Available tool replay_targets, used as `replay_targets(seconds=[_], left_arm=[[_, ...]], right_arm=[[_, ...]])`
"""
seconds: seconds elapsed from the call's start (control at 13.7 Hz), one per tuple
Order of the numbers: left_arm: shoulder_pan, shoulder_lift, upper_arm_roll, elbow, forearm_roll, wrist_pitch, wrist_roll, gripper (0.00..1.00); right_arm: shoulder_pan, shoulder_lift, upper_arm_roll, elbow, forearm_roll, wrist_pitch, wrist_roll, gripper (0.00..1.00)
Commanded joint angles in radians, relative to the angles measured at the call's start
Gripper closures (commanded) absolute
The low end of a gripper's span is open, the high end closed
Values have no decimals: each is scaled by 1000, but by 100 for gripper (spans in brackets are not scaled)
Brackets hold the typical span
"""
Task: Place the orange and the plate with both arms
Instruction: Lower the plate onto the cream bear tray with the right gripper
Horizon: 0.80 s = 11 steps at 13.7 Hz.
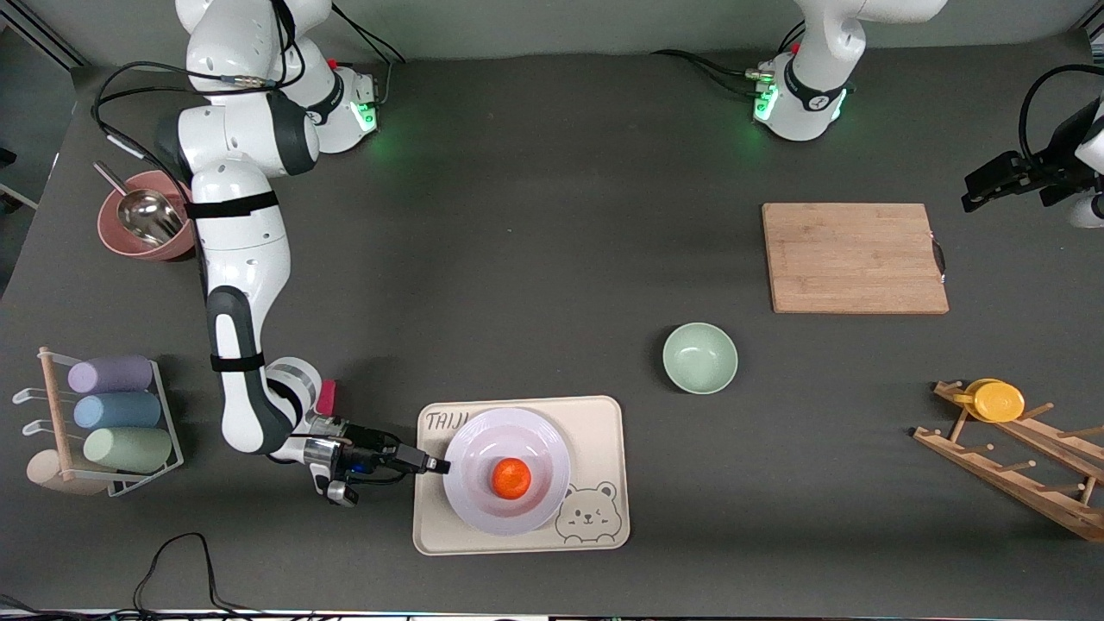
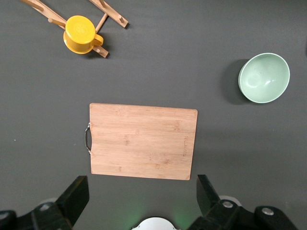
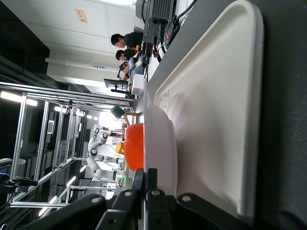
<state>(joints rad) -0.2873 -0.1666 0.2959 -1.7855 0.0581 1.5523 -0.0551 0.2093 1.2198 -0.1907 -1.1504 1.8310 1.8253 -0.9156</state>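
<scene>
The right end effector [image 1: 438, 467] is clenched on the plate [image 1: 483, 509] rim, over the bear tray [image 1: 604, 423]. Plate: rigid, smooth, probably breakable. The orange [image 1: 511, 478] sits loose in its centre; keep the plate level. The left end effector [image 2: 139, 201] is released, waiting above the cutting board [image 2: 141, 141].

a small round bright orange fruit [image 1: 511, 478] sits in a round pale lavender-white plate [image 1: 470, 483] on a beige rectangular tray [image 1: 604, 431] printed with a bear face, low centre of the frame. mid-frame, a mint-green bowl [image 1: 699, 358]; upper right, a light brown wooden board [image 1: 854, 258]; lower right, a yellow cup [image 1: 994, 400].
</scene>
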Motion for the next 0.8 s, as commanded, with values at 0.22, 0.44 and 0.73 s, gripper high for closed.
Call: replay_targets(seconds=[0.22,0.44,0.73], left_arm=[[-6,-2,2,0,6,-2,-12,0],[-6,-2,0,-2,0,3,-14,0],[2,-7,2,0,0,5,-14,0]], right_arm=[[-7,32,10,40,31,-3,-17,46],[-7,27,10,37,31,-3,-22,0],[-7,18,8,37,30,-3,-6,0]])
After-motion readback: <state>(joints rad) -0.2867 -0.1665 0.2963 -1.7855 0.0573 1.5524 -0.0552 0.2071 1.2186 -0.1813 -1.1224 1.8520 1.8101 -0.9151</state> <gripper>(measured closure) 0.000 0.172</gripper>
